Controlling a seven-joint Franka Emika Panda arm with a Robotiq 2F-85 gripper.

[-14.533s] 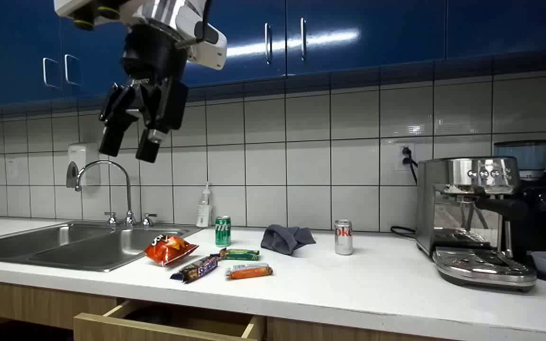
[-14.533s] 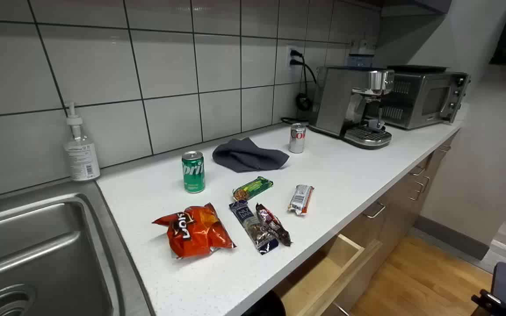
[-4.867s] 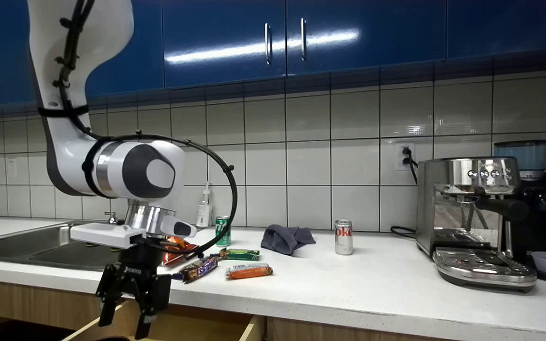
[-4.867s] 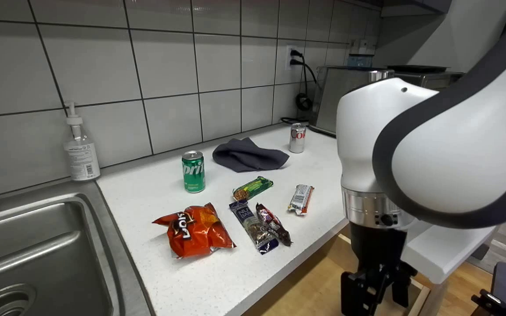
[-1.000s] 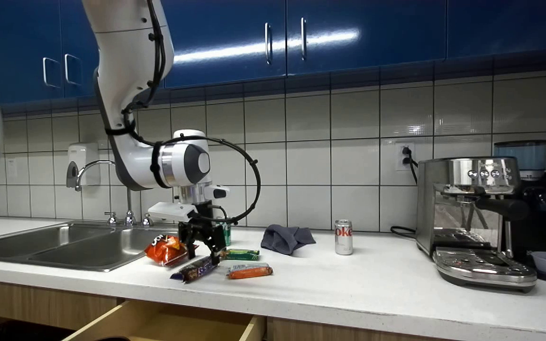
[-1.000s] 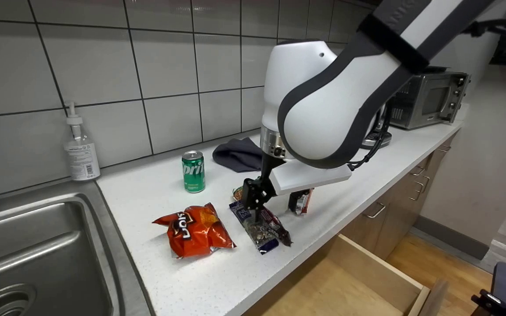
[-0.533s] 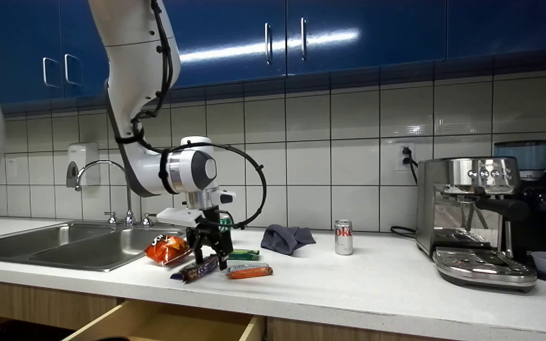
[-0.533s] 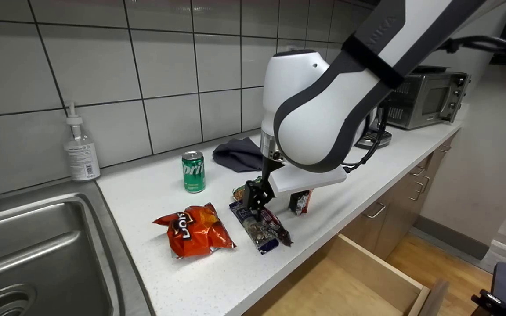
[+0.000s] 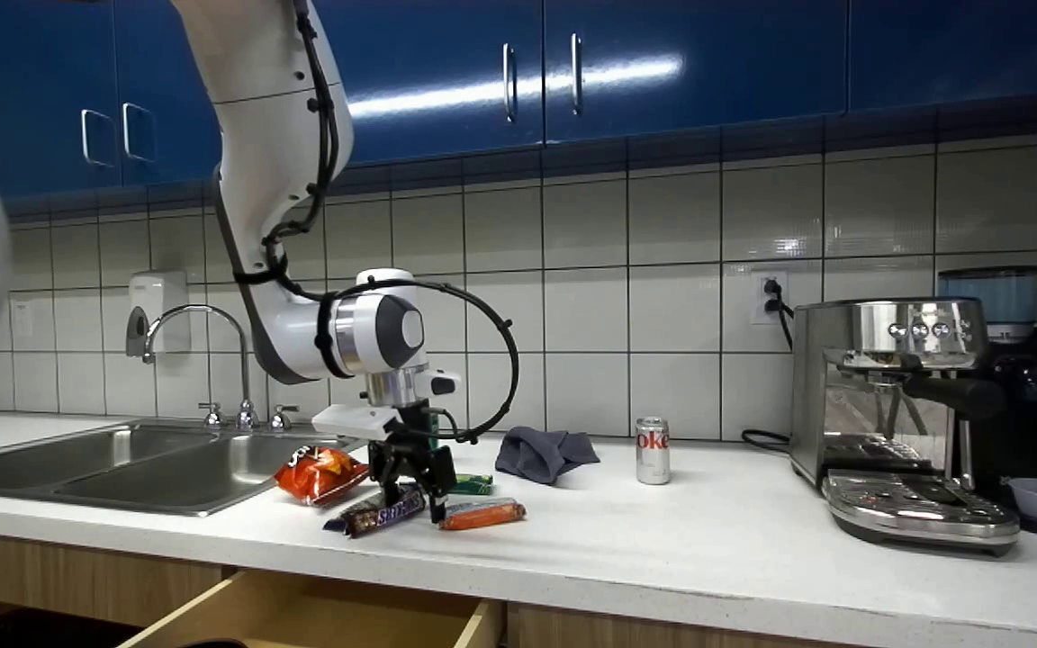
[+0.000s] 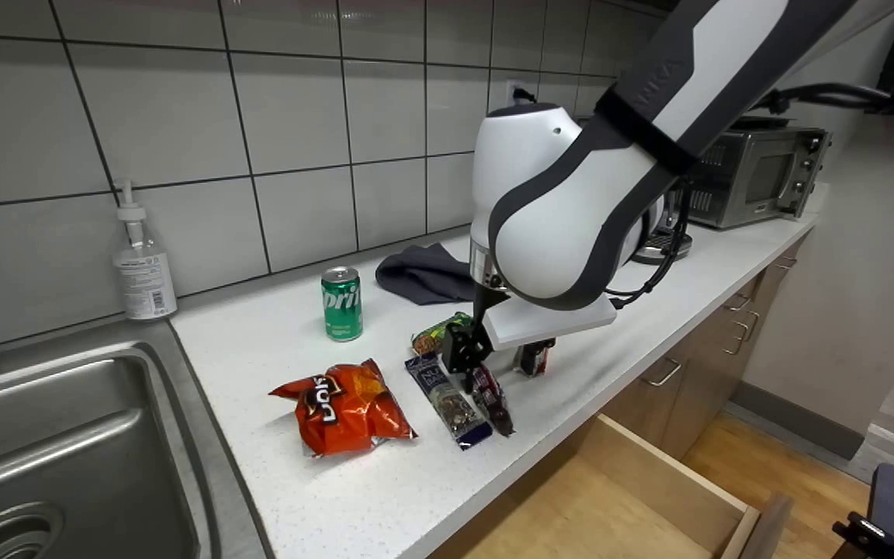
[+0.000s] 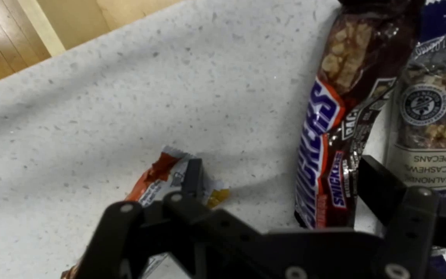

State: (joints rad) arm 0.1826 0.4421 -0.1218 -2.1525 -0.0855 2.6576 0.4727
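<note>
The jaws stand apart, low over the bench (image 11: 215,97), and in the wrist view the Snickers (image 11: 335,135) comes between them, nearer the 3 o'clock jaw. Whether that jaw touches it I cannot tell. The same jaw shows over the narrow gap between Snickers and nut bar (image 11: 432,135); the 9 o'clock jaw overlaps the end of the orange bar (image 11: 160,180), touching or just beside it.

The Snickers lies flat on the bench, running from the jaws toward 1 o'clock in the wrist view. It should prove light and fairly stiff, with a little give inside; its glossy wrapper may slide, and a hard squeeze could dent it. The best hold is probably square across the narrow width, at mid-body; the thin wrapper end would likely fold and slip. The nut bar lies close enough alongside that it might get pinched too.

Farther out, in an exterior view, the green bar (image 10: 435,335) lies at 11 o'clock from the jaws, with the cloth (image 10: 425,276) beyond it; the Sprite (image 10: 342,304) stands at 10, the chip bag (image 10: 354,411) rests between 8 and 9, and the drawer (image 10: 664,481) is open at 4. In an exterior view the Coke (image 9: 652,454) stands well apart, between 2 and 3.
</note>
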